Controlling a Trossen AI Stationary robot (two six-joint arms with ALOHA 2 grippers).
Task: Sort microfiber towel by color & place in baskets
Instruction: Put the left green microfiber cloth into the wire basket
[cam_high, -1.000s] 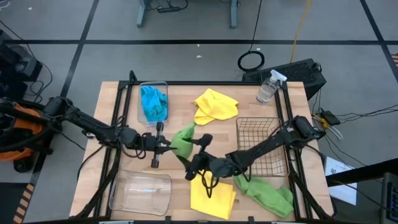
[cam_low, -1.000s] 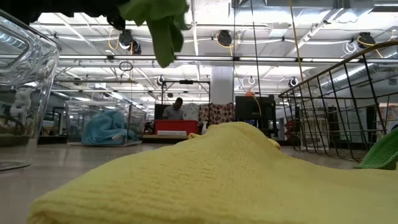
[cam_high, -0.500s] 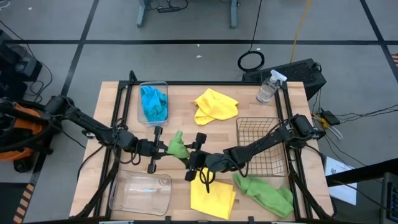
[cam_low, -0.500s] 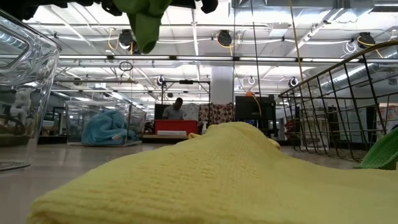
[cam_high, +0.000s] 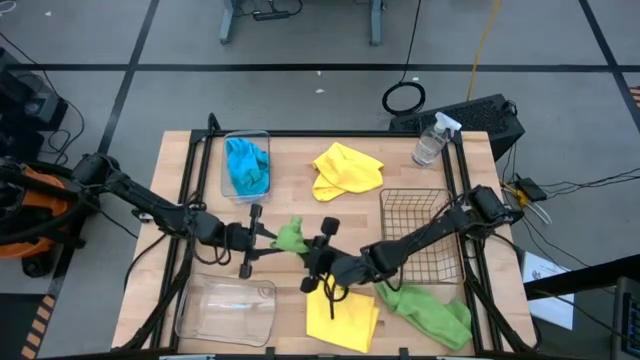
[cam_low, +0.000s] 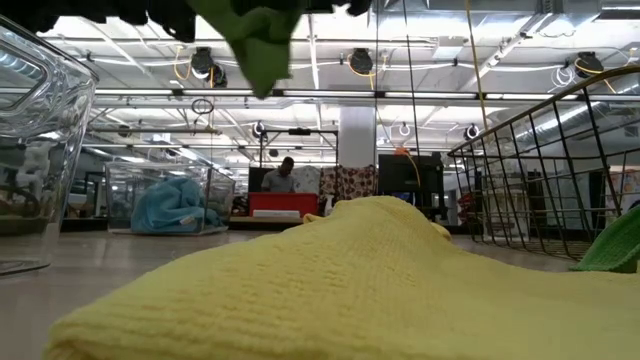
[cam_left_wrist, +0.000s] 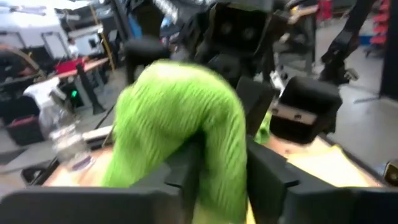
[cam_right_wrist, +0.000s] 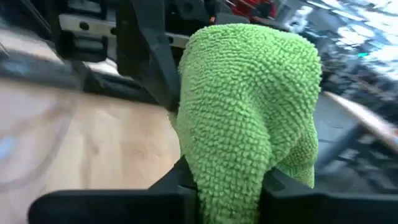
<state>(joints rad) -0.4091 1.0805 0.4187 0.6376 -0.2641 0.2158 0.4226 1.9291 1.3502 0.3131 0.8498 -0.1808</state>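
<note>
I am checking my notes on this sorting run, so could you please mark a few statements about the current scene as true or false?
1. A green towel is held up between the left gripper and the right gripper. True.
2. The wire basket holds a yellow towel. False: it holds no towel.
3. A blue towel lies in a clear tub. True.
4. The spray bottle lies inside the front clear tub. False: it stands at the table's far right corner.
5. A second green towel lies on the table. True.
</note>
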